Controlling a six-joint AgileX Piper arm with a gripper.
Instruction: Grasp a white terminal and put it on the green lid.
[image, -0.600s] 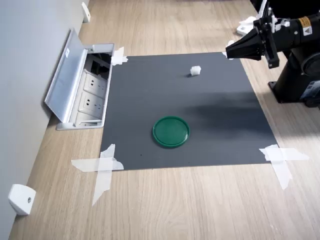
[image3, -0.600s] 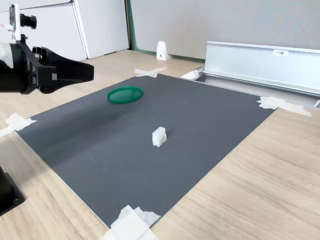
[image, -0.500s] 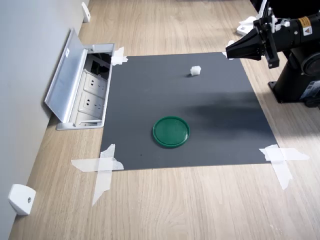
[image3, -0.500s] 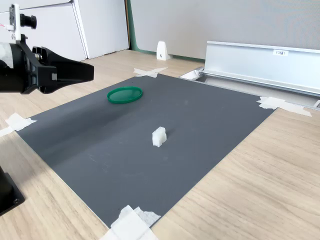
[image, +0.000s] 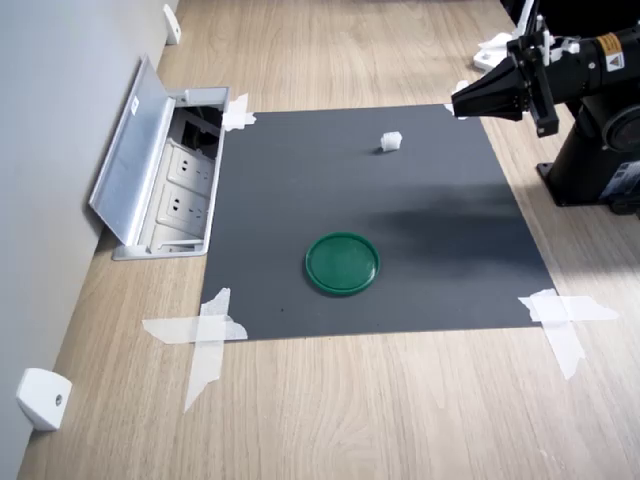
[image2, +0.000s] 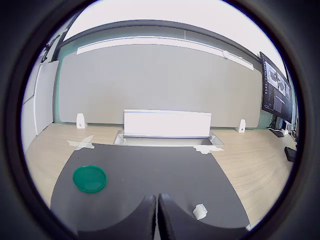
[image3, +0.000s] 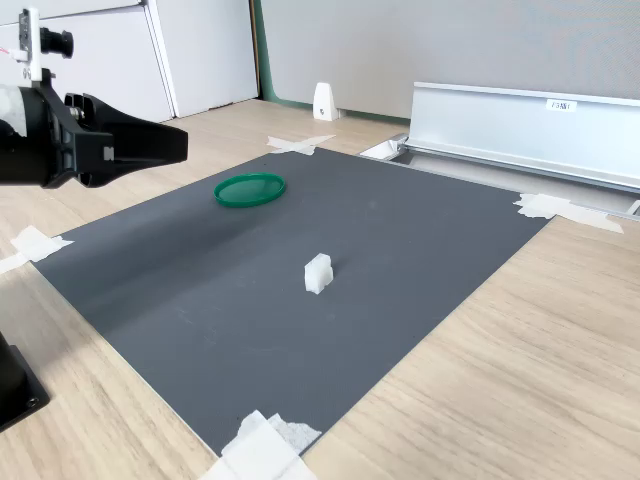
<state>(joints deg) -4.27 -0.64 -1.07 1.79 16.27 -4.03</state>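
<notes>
The white terminal (image: 391, 142) (image3: 318, 274) (image2: 200, 211) is a tiny white block standing on the dark mat. The green lid (image: 342, 263) (image3: 250, 189) (image2: 89, 178) lies flat on the same mat, well apart from the terminal. My gripper (image: 457, 103) (image3: 180, 143) (image2: 157, 210) hovers above the mat's edge at the first exterior view's upper right, clear of both. Its two black fingers are pressed together with nothing between them.
The dark mat (image: 370, 220) is taped to a wooden table at its corners. An open metal socket box (image: 160, 180) sits at the first exterior view's left. The arm's black base (image: 600, 165) stands at the right. A white wedge piece (image: 42, 398) lies near the lower left.
</notes>
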